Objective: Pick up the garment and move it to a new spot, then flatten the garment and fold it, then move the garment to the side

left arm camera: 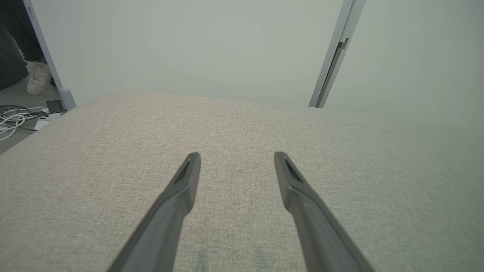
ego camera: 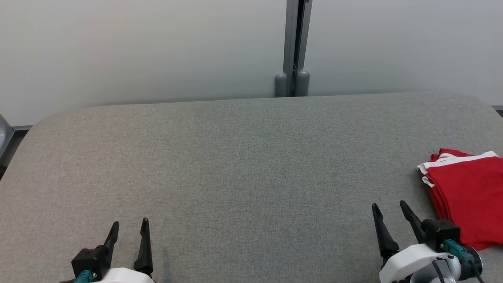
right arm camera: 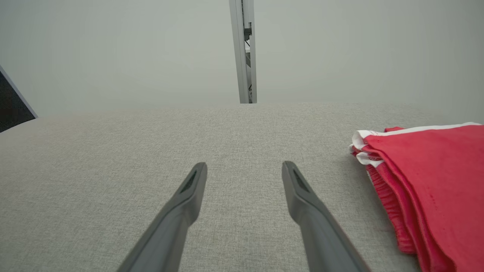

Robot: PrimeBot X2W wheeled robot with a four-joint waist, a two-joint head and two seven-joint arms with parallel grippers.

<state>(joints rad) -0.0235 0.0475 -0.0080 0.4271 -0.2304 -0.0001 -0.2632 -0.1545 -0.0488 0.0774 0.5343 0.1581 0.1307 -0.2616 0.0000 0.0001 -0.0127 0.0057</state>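
So, a folded red fabric garment w/ white trim lay at the far right of the grey woven-fabric padded table w/ rounded corners, partly cut off by the head view's right edge. It sat as a neat stack, several layers showing along its left side, the white-banded edge twd the back. The right gripper hovered at lower right, just beside the garment's near-left corner. Its two long dark fingers were clear of the cloth & spread apart, w/ only bare table fabric btw them. The left gripper sat at lower left, well apart from the garment, its fingers likewise spread wide & empty, pointing across bare table. Behind the table stood pale plain wall panels, joined by a grey metal upright post right of ctr. Left wrist view also caught, past the table's left edge, a white shoe on the floor & a tangle of white cables nr it.
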